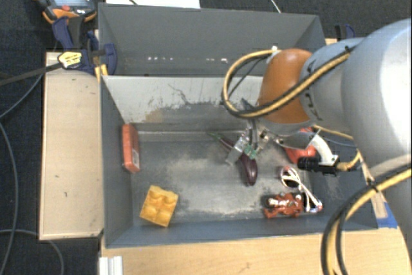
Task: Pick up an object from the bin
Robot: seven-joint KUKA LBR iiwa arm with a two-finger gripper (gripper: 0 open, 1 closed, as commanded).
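Jaws are down in the middle of the bin (193, 42), a bit right of centre, right at the top end of a dark purple eggplant-shaped thing (248, 170). Honestly can't tell how far open they are, or whether they've actually got hold of it. The metal bits and the upper end of the purple thing run together from this angle. The purple thing shows against the grey floor, long axis roughly up-and-down in the view, with its rounded fat end pointing toward the near wall.

The arm (380, 93) comes in from the right. Its orange cover (286, 87) sits just above the jaws, with yellow-and-black cables (244, 71) looping round it.

Other stuff in the bin: right of the purple thing there's a small cluster.
- A red and white thing (310, 152) is tucked partly under the arm.
- White-framed glasses (297, 182) are just below it.
- A red-brown toy (283, 205) is near the front wall, touching or almost touching the glasses.

Well apart on the left, a red-orange block (131, 147) lies along the left wall. A yellow studded brick (158, 205) sits toward the front-left corner. The floor between those two and the purple thing is bare scratched metal.
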